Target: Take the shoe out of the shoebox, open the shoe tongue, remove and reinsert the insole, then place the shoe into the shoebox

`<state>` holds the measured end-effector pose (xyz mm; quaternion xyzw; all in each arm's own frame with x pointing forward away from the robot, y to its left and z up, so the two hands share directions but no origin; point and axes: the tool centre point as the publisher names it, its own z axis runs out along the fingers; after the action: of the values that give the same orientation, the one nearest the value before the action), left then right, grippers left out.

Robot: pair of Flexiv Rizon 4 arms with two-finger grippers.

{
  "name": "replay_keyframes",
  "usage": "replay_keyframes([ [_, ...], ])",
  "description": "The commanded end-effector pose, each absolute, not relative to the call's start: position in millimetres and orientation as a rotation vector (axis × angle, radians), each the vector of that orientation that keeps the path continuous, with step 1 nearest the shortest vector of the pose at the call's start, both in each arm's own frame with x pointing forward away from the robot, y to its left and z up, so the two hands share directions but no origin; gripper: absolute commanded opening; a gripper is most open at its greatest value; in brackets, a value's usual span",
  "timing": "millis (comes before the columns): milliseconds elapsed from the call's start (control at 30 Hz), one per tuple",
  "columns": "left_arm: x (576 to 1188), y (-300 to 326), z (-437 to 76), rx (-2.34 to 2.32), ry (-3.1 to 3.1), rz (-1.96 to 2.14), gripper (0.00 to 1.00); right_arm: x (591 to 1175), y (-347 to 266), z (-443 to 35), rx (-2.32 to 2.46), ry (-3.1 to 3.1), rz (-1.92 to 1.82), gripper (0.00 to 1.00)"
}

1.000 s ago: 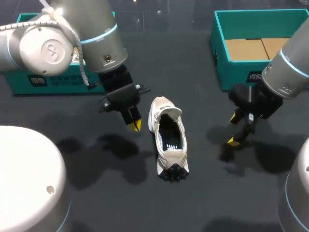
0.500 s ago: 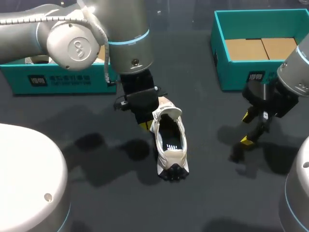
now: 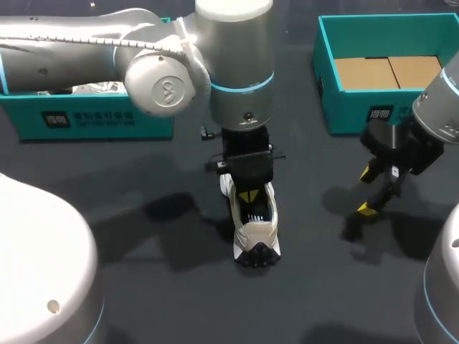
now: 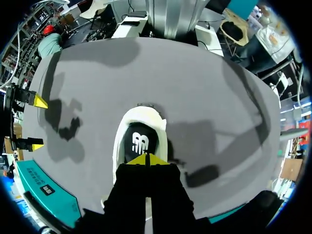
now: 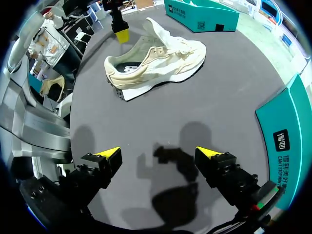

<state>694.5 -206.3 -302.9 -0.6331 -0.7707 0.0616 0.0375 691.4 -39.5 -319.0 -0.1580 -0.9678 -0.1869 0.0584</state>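
Left gripper point(image 4: 146, 160), tips together, hangs over shoe point(image 4: 139, 113) mouth; the thin, floppy insole point(image 4: 140, 141) likely wants pinching at its heel edge.

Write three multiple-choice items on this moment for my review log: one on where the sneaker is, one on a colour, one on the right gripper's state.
1. Where is the sneaker?
A) lifted in a gripper
B) on the table, between the left teal box and the right teal box
C) inside the right teal box

2. What colour is the insole inside it?
A) black
B) red
C) teal

3. How is the right gripper?
A) open, holding nothing
B) shut on the sneaker
C) shut on a box wall

Answers:
1 B: its sole rests on the dark tabletop, apart from both boxes.
2 A: the left wrist view looks down on a black insole.
3 A: its yellow tips stand apart over bare table.
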Motion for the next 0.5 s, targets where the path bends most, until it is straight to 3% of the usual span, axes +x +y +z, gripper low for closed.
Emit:
replay_keyframes([
  [33,693.6,-216.4,-314.9,-1.914,-2.304,0.103,0.00,690.5,-39.5,-319.3,-0.479,-2.934,-0.565,1.00],
  [500,686.3,-212.6,-356.7,-1.933,-2.289,0.349,0.00,690.5,-39.5,-319.3,-0.479,-2.934,-0.565,1.00],
])
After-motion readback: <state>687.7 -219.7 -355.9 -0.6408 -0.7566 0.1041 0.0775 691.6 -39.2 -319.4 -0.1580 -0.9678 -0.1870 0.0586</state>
